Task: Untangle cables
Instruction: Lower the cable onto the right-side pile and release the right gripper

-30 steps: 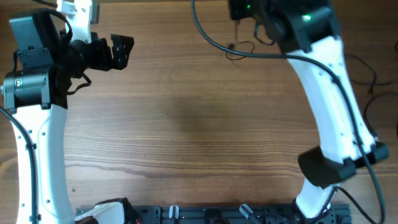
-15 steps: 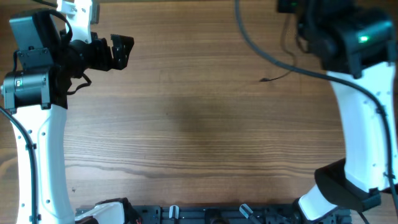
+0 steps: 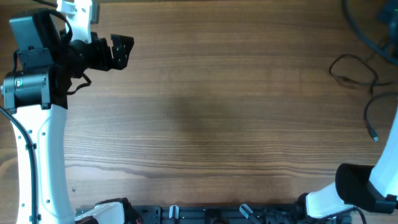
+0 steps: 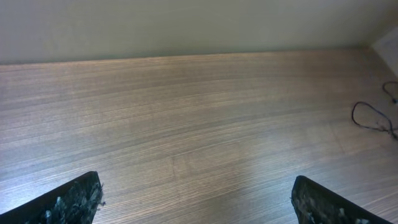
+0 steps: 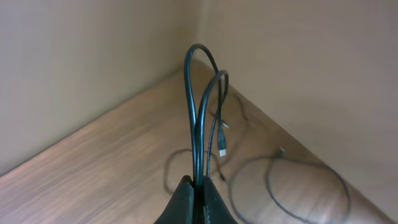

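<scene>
Wood-grain table [image 3: 205,118] fills my overhead view, with plain beige walls [image 5: 81,68] meeting in a corner behind it on the right wrist feed. Left arm [image 3: 37,124] is up along the left edge, and the left gripper [image 3: 122,51] hangs over the far-left part of the table; on its own camera both fingers [image 4: 68,202] sit at the bottom corners, spread wide, nothing between them. Over to the right: the right gripper [image 5: 198,190] is pinched tight on the cables [image 5: 198,162], two black strands rising out of the closed fingertips in tall narrow loops, lifted off the wood. One small plug [image 5: 222,151] dangles in the air just beside those loops. More of the cord lies in loose curls on the table below, near the corner. From overhead I see thin loops lying at the far-right edge, well apart from the left gripper; only parts of the right arm [image 3: 357,193] show there, along the right edge.
</scene>
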